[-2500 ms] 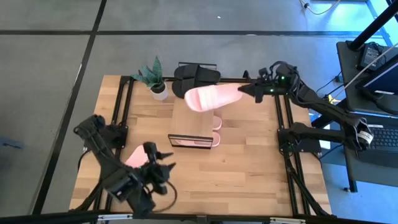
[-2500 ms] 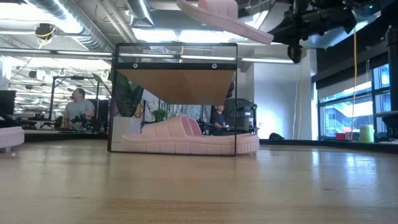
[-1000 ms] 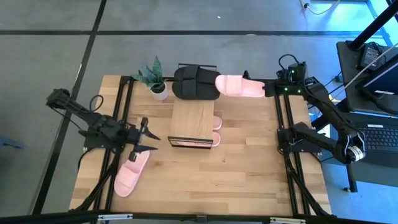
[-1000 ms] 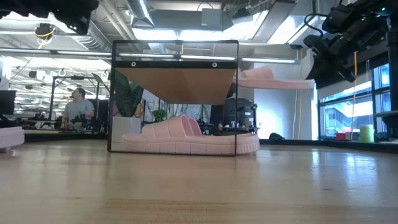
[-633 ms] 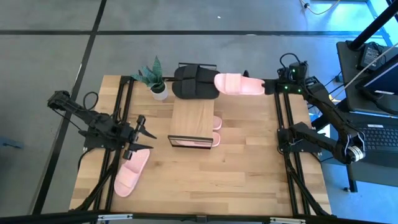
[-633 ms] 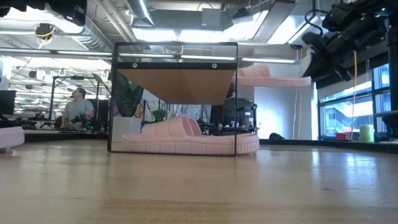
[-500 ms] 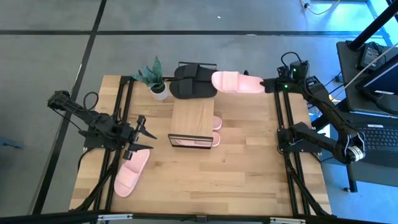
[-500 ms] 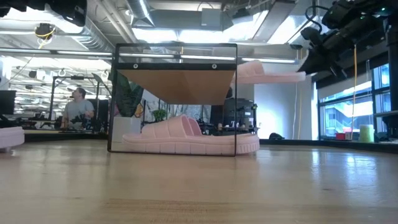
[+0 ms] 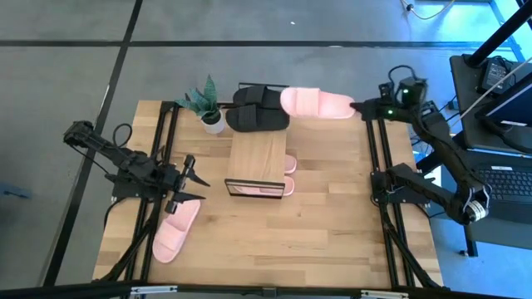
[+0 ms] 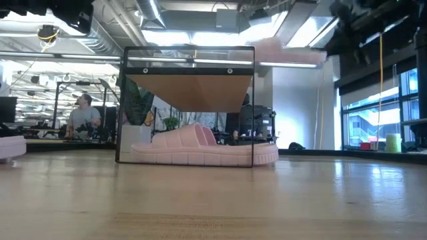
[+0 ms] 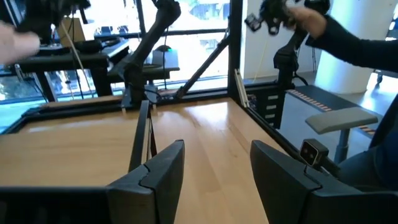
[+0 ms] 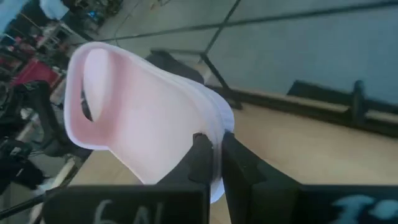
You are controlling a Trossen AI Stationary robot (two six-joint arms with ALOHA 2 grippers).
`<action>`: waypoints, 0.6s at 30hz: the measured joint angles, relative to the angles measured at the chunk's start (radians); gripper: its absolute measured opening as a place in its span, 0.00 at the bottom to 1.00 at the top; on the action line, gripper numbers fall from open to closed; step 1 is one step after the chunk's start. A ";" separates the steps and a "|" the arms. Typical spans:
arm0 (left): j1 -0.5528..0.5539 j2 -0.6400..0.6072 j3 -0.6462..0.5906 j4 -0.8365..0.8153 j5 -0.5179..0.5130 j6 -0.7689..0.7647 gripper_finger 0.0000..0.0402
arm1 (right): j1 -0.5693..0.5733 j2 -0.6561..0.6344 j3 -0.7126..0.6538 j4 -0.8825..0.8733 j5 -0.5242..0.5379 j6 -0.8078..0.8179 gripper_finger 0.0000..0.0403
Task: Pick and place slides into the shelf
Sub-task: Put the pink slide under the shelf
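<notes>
My right gripper (image 9: 357, 107) is shut on a light pink slide (image 9: 314, 104) and holds it in the air at the far right, partly above the black slides (image 9: 253, 109). That slide shows blurred in the low view (image 10: 288, 52). The shelf (image 9: 259, 155) stands mid-table with a pink slide (image 10: 203, 148) on the table under its top board. Another pink slide (image 9: 176, 231) lies sole-down at the near left. My left gripper (image 9: 193, 178) hovers open above that slide's far end with nothing between its fingers (image 11: 163, 171). My right gripper pinches the slide's heel-end edge (image 12: 214, 132) between its two fingers (image 12: 200, 157). The fingers come from the table's right, slanting slightly down, along the slide's length. The slide is lifted clear, roughly level, and its strap end (image 9: 298, 101) sticks out toward the table's left.
A small potted plant (image 9: 208, 106) stands at the far left beside the black slides. Black frame rails (image 9: 166, 141) run along the table's left and right sides. Bare wood lies near the front edge (image 9: 316, 241). People sit in the room behind (image 10: 83, 115).
My right gripper has carried the pink slide a little toward the table's far edge and right. The slide has stayed roughly level and now stands above the height of the shelf's top board in the low view.
</notes>
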 joint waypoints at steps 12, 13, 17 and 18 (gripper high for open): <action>0.000 0.000 0.000 -0.025 -0.027 -0.016 0.44 | 0.000 -0.041 0.282 -0.683 0.413 -0.062 0.05; 0.000 0.000 0.000 -0.025 -0.027 -0.017 0.44 | 0.000 -0.044 0.272 -0.690 0.415 -0.053 0.05; 0.000 0.000 0.000 -0.026 -0.027 -0.016 0.44 | 0.002 -0.047 0.201 -0.676 0.394 -0.018 0.05; 0.000 0.000 0.000 -0.026 -0.027 -0.016 0.44 | 0.002 -0.047 0.169 -0.660 0.374 -0.015 0.05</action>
